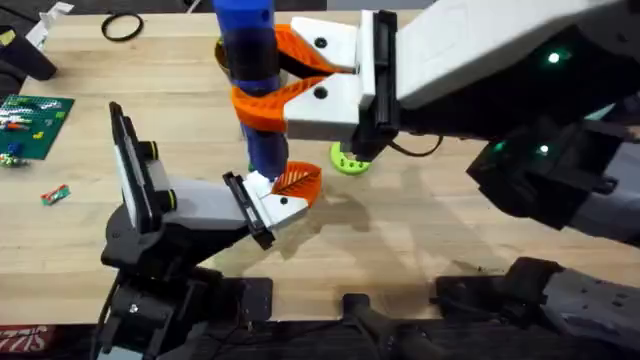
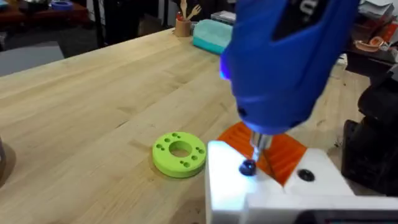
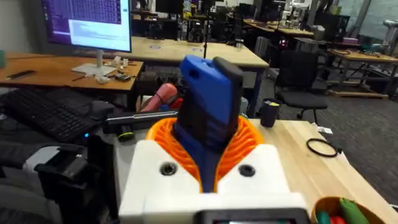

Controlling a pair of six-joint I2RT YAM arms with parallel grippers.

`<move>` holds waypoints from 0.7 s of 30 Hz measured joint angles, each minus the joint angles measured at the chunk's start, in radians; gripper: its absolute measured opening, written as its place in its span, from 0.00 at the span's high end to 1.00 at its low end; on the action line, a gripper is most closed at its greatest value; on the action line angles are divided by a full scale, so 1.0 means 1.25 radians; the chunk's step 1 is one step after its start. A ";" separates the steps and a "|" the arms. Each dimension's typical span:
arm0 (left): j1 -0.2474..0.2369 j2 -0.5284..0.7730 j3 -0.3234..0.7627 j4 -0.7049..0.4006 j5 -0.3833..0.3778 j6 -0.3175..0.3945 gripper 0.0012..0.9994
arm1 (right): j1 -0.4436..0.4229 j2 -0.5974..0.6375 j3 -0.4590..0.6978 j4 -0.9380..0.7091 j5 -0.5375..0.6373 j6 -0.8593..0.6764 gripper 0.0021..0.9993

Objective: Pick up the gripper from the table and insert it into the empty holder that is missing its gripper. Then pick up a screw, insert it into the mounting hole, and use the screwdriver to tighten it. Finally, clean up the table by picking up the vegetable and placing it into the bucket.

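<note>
1. Over the middle of the desk, the right gripper has its orange fingers pinching the blue screwdriver, held upright so its bit points straight down.
2. The bit meets a dark screw seated in the white holder; this looks like the tightening step, with the tool lined up on the screw's axis so that it can turn without slipping.
3. The small orange gripper already sits in the holder, its ribbed face just beside the screw, so insertion appears done.
4. The holder ends the left arm, which lies low and level, probably to present the mounting hole upward. The left arm's own fingers are closed.
5. A lime-green disc lies on the desk near the holder, apart from it.
</note>
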 joint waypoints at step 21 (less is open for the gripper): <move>0.000 0.000 0.000 0.000 0.000 0.000 0.99 | 0.000 0.000 0.000 0.001 0.019 0.000 0.94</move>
